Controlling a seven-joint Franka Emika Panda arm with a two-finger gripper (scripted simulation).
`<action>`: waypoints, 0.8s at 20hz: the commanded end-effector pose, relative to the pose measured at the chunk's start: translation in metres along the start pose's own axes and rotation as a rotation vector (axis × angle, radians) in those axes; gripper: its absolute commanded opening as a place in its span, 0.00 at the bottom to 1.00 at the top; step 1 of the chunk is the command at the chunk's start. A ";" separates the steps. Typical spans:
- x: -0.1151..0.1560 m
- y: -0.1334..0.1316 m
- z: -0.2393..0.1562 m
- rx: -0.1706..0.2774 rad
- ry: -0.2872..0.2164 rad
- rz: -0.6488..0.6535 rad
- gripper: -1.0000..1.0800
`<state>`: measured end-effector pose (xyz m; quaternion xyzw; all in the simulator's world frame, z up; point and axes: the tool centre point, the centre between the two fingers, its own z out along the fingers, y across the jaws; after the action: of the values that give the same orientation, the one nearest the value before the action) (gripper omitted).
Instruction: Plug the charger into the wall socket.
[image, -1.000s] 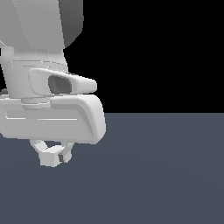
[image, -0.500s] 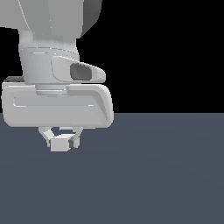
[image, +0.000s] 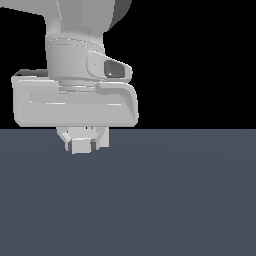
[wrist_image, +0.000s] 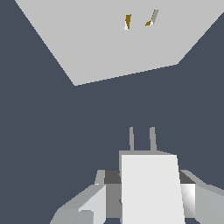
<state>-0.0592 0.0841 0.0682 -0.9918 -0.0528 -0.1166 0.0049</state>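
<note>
In the wrist view the charger (wrist_image: 151, 188), a small off-white block, sits between my fingers (wrist_image: 92, 203) with its two thin prongs pointing toward the wall socket (wrist_image: 109, 43). The socket is a flat off-white plate with two small dark holes; a stretch of dark floor separates it from the prong tips. In the exterior view my gripper (image: 82, 142) hangs just above the floor, shut on the charger (image: 80, 146), which peeks out below the big grey-white hand. The socket is partly hidden in that view.
A dark grey floor (image: 175, 200) fills the lower half of the exterior view, with black background above. Nothing else stands in sight.
The hand has risen and shifted toward the exterior view's right over the last second, carrying the charger with it and turning a little.
</note>
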 end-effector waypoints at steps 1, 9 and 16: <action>0.005 0.003 -0.006 0.011 0.000 -0.047 0.00; 0.019 0.008 -0.019 0.040 -0.002 -0.161 0.00; 0.025 0.011 -0.025 0.053 -0.003 -0.214 0.00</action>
<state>-0.0403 0.0756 0.0974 -0.9810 -0.1562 -0.1137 0.0179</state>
